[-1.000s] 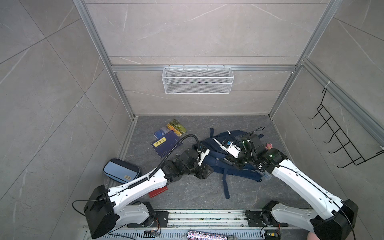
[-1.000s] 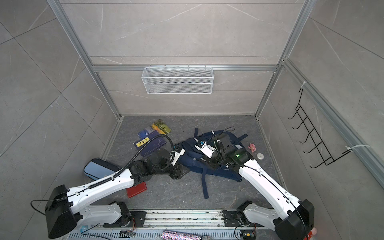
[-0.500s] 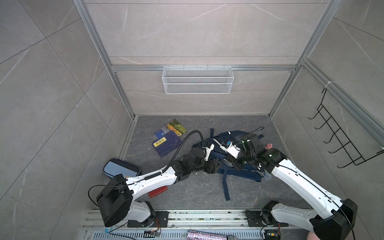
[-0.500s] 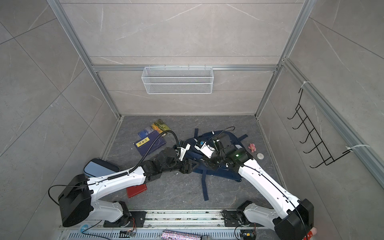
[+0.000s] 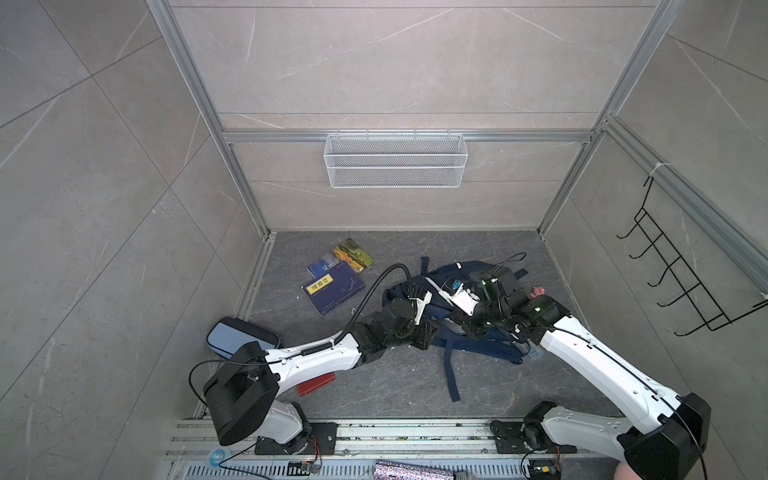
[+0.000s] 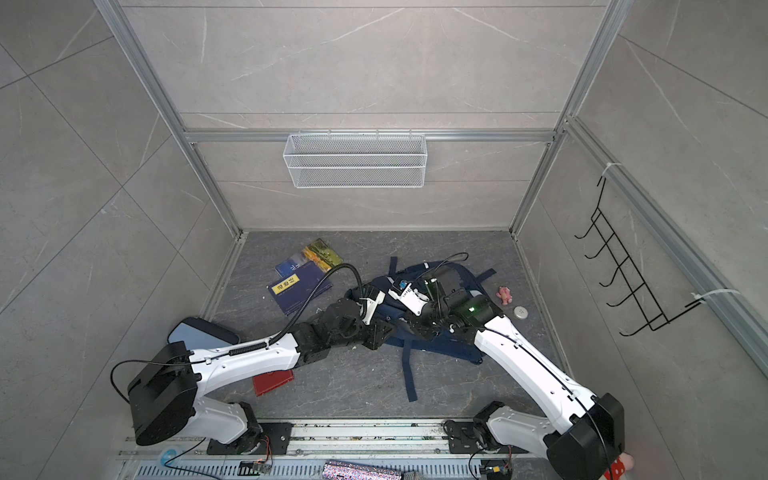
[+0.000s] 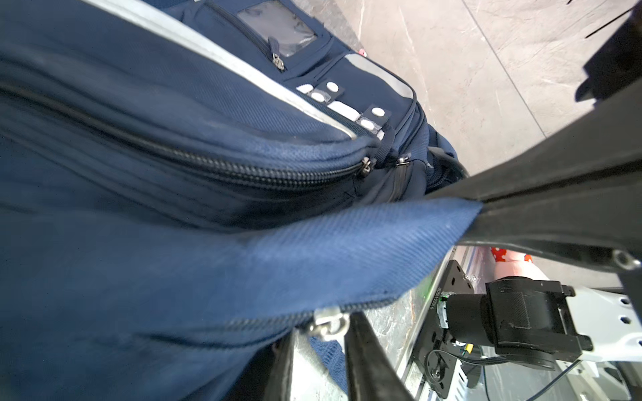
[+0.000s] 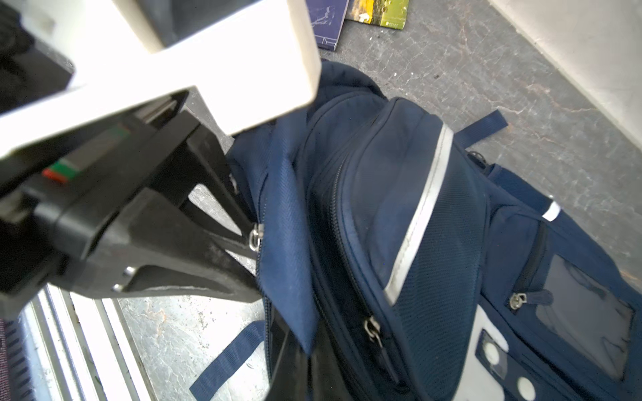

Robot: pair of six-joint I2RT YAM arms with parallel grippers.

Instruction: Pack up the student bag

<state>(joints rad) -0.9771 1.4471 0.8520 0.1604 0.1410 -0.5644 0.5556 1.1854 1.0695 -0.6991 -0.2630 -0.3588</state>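
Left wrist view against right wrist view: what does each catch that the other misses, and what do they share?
Only the left wrist view: the right gripper from outside, pinching a fold of fabric, and the right arm's base motor. Only the right wrist view: the books on the floor and the body of the left gripper. Both: the student bag and its zipper pull at the left gripper's fingertips.

White arms [image 5: 316, 359], blk joints [image 5: 390, 320], blk left gripper [image 8: 257, 262], cables [image 5: 375, 287]; prob. green LED [image 6: 471, 309].
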